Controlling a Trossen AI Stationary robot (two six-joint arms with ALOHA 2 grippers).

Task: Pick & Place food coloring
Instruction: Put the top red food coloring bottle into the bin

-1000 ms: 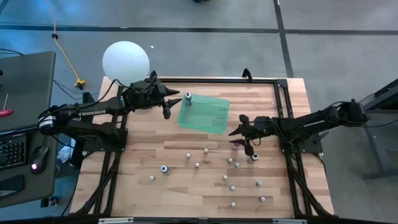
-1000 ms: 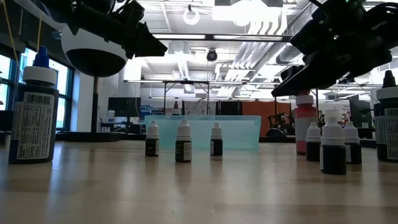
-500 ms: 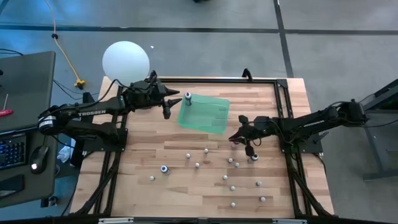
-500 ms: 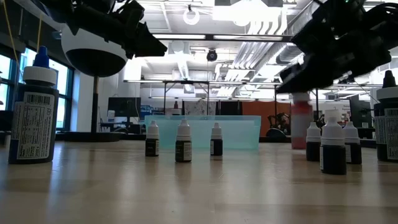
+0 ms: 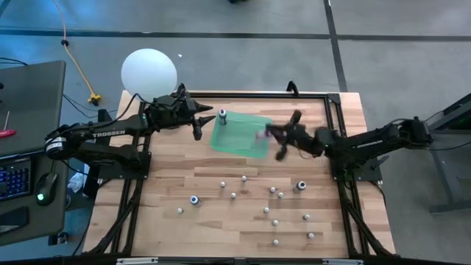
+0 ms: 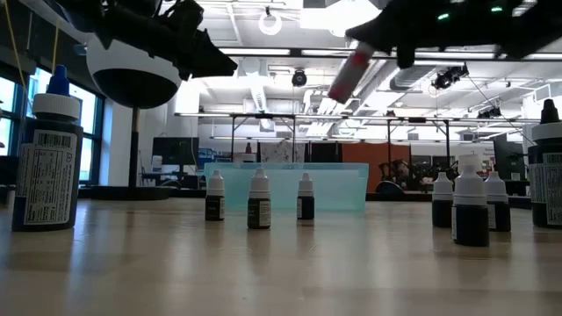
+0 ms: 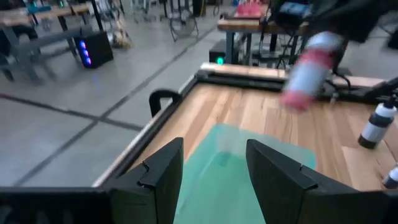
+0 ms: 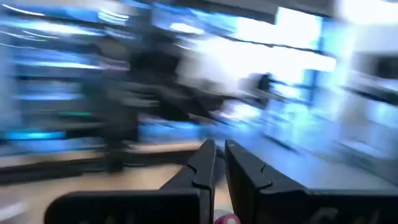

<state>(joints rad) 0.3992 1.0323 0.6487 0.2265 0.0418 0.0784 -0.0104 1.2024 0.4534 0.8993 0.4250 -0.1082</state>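
My right gripper [image 5: 271,134] is shut on a pink food coloring bottle [image 5: 259,135], high above the near right part of the green tray [image 5: 239,136]. This bottle also shows in the low view [image 6: 349,77] and the left wrist view [image 7: 306,71]. My left gripper [image 5: 199,124] hovers open at the tray's left edge, holding nothing. Another bottle [image 5: 222,115] stands at the tray's far left corner. Several small food coloring bottles [image 5: 272,190] stand upright on the wooden table. My right gripper holds the pink bottle by its upper end [image 6: 362,53], pinched between the two fingers. The bottle is lifted clear of the table and hangs slanting below the fingers, its bottom [image 6: 337,95] lower. The right wrist view shows only a pink bit [image 8: 226,219] by the fingers.
A large white globe [image 5: 149,72] stands beyond the table's far left corner. A black frame [image 5: 324,94] runs along the table's far and right sides. Two larger bottles, one with a blue top and one with a black top, stand among the small ones.
My right gripper has shut on the pink bottle, lifted it off the table and carried it up and toward the far left, to the green tray. The bottle, upright before, now hangs tilted.
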